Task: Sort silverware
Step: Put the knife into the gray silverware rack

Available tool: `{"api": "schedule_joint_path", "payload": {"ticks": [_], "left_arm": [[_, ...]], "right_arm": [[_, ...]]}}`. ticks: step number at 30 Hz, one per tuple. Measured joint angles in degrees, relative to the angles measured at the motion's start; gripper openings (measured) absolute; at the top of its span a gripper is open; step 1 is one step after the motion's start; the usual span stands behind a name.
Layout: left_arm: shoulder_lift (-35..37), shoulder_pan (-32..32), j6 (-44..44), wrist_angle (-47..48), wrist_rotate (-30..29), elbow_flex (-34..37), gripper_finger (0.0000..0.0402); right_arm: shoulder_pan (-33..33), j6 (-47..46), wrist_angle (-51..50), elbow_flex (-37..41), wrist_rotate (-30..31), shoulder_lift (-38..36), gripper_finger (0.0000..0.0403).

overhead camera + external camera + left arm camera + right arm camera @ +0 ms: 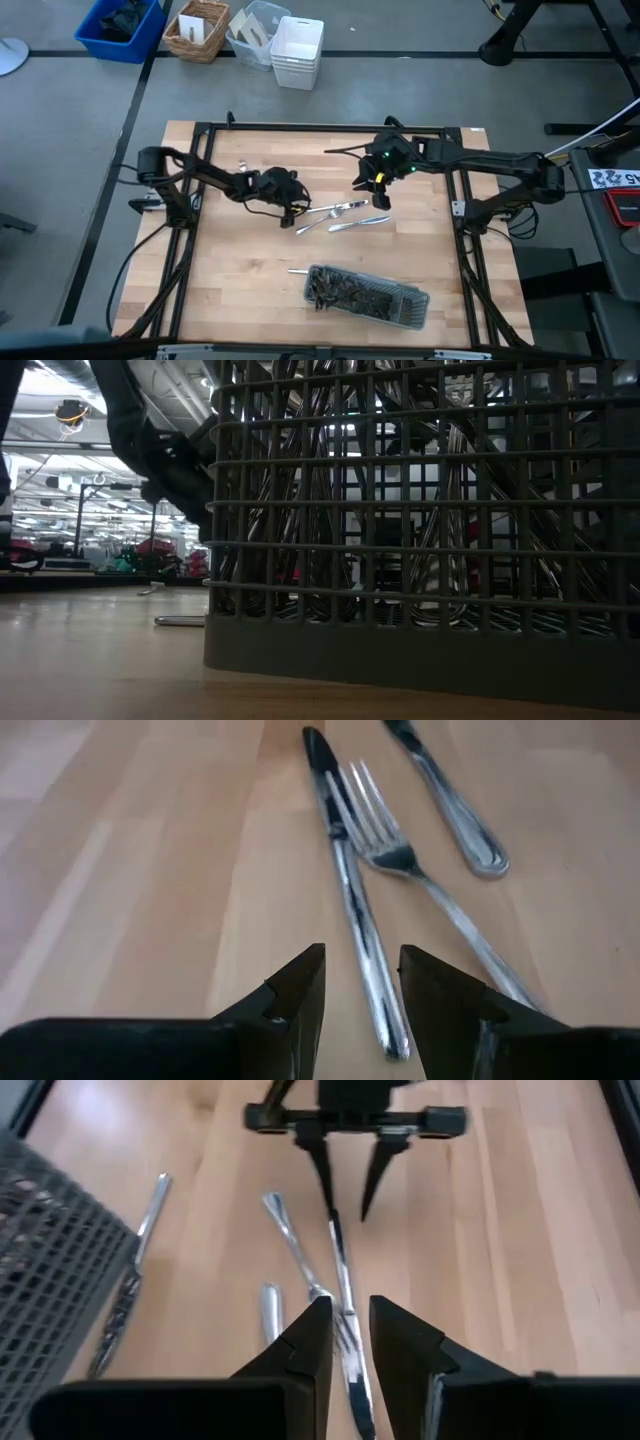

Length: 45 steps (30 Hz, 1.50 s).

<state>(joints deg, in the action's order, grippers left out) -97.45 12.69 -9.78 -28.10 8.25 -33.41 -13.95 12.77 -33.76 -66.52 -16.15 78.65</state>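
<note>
Three loose pieces of silverware lie flat in mid-table: a knife (pixel 352 890), a fork (pixel 398 855) that crosses it, and a third handle (pixel 455 805). In the high view they are a small cluster (pixel 340 214). My left gripper (pixel 362 982) is open and low over the table. Its fingers stand on either side of the knife's near end without touching it. My right gripper (pixel 346 1342) hangs open with a narrow gap above the far end of the same cluster (pixel 340 1280), facing my left gripper (pixel 350 1175). The grey mesh tray (pixel 367 295) holds several more pieces.
One more knife (pixel 135 1285) lies beside the tray's left end (pixel 298 270), and a small piece (pixel 241 166) lies near the left arm. The tray's wall (pixel 420 560) fills most of the low view. Bins and baskets (pixel 250 35) stand beyond the far edge. Bare wood lies near left.
</note>
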Motion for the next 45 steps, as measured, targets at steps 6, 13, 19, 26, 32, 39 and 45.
{"api": "schedule_joint_path", "payload": {"ticks": [6, 13, 19, 26, 32, 39, 45], "left_arm": [[-3.91, -0.4, 1.86, -3.08, 0.85, -0.02, 0.0123], [-5.91, -2.33, 3.05, -4.91, 0.95, -0.04, 0.0123], [-7.23, -3.59, 0.93, -5.29, -3.77, -0.07, 0.0123], [-7.17, -3.75, -1.2, -4.81, -7.91, -0.2, 0.0105], [-7.19, -2.32, 1.5, -4.64, -8.56, -0.22, 0.0039], [-7.27, 0.91, 9.49, -5.86, -9.43, -0.22, 0.0001], [-7.28, 3.36, 12.22, -5.92, -8.81, -0.22, 0.0001]], "right_arm": [[-2.47, -1.7, 4.35, 4.53, -0.01, 0.0, 0.0074], [-3.82, -2.72, 11.77, 10.31, -0.02, 0.0, 0.0074], [-3.74, -3.54, 14.95, 13.1, -0.03, 0.0, 0.0074], [-3.74, -4.15, 15.71, 13.18, -0.01, -0.02, 0.0074], [-3.72, -4.17, 16.26, 13.4, 2.99, 0.54, 0.0074], [-5.16, -8.06, 17.94, 15.7, 4.14, 2.14, 0.0074], [-5.58, -7.92, 17.83, 17.12, 5.12, 6.33, 0.0074]]}}
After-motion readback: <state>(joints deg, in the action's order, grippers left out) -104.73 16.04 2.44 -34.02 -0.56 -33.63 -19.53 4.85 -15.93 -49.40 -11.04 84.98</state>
